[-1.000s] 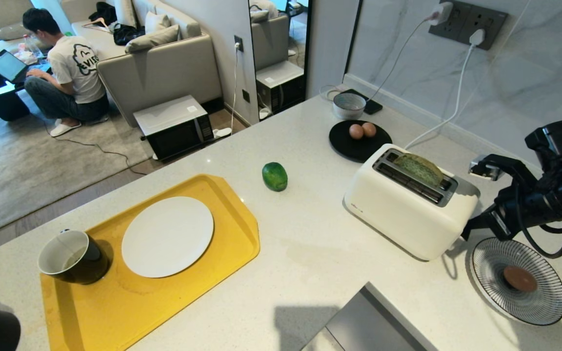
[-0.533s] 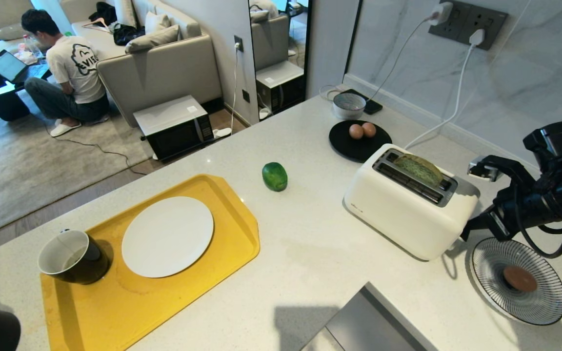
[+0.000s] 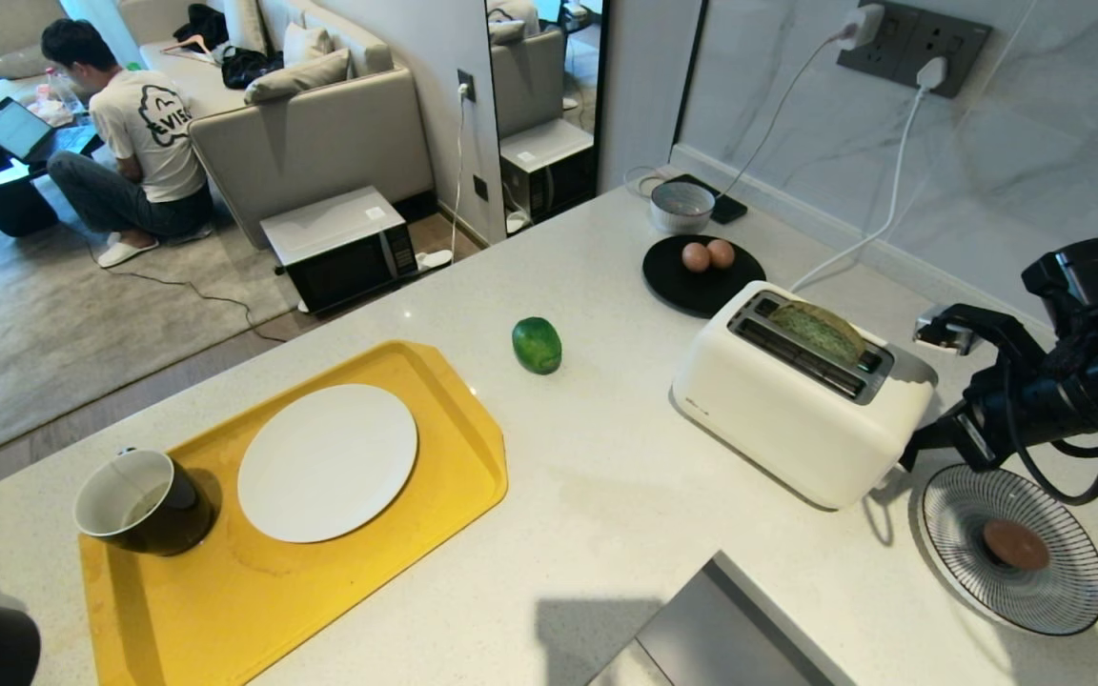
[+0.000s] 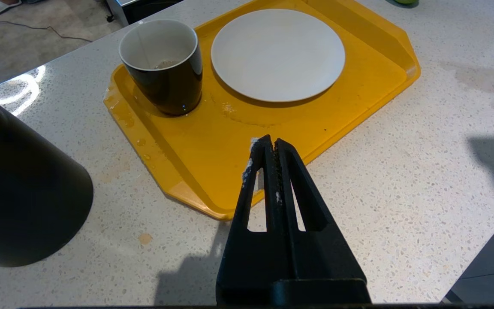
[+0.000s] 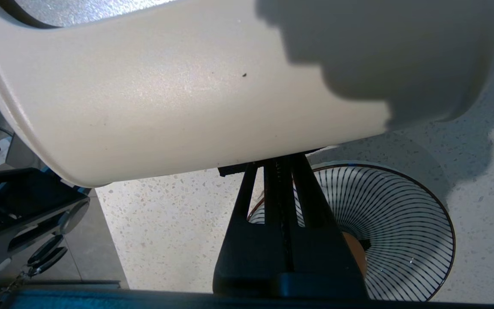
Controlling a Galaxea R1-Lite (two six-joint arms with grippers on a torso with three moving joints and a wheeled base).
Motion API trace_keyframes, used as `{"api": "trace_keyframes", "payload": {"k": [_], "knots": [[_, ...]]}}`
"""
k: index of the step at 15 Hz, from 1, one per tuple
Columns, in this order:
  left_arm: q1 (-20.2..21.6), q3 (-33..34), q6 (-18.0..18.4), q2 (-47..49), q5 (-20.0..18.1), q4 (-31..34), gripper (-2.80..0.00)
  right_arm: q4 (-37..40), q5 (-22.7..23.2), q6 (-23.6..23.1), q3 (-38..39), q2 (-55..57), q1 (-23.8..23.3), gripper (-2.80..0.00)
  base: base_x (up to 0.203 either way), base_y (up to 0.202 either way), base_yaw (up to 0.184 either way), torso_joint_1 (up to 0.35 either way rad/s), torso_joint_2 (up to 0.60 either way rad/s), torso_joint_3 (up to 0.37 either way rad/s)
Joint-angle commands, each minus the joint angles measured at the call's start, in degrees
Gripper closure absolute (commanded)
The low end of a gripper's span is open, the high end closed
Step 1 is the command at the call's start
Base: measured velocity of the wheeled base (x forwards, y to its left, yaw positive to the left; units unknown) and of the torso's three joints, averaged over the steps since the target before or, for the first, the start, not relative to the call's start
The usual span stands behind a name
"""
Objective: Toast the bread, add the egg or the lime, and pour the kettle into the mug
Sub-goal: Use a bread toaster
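White toaster (image 3: 797,405) on a speckled stone worktop (image 3: 606,495), with greenish bread (image 3: 821,331) seated in its slot.

The right gripper (image 5: 283,165) is seen at the toaster's right end, low against its side, jaws pressed together with nothing between them; whether a lever is touched cannot be told. A striped dish (image 3: 1014,548) with a brown egg (image 3: 1016,544) lies just near of that arm. Two more eggs (image 3: 708,255) rest on a black plate (image 3: 701,281) beyond the toaster, with a grey bowl (image 3: 682,205) further back. The lime (image 3: 537,345) lies alone mid-worktop. On the left, a yellow tray (image 3: 320,572) carries a white plate (image 3: 327,462) and the black mug (image 3: 144,502). The left gripper (image 4: 270,148) is held over the tray's near edge, jaws closed and empty, the black kettle (image 4: 15,193) beside it. A person (image 3: 134,124) is seated on the floor far left.
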Motion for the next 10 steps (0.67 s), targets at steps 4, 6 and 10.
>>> {"api": "trace_keyframes", "payload": {"k": [4, 6, 10], "knots": [[0.01, -0.04, -0.01, 0.05, 0.02, -0.02, 0.00, 0.16, 0.12, -0.20, -0.15, 0.19, -0.01, 0.00, 0.000, 0.000, 0.000, 0.000, 0.00, 0.000], [0.01, 0.05, -0.01, 0.05, 0.02, -0.02, 0.00, 0.08, 0.12, -0.20, -0.15, 0.19, -0.01, 0.00, 0.000, 0.000, 0.000, 0.000, 0.00, 0.000], [0.01, 0.05, -0.01, 0.05, 0.02, -0.02, 0.00, 0.08, 0.12, -0.20, -0.15, 0.02, -0.01, 0.00, 0.000, 0.000, 0.000, 0.000, 0.00, 0.000]]}}
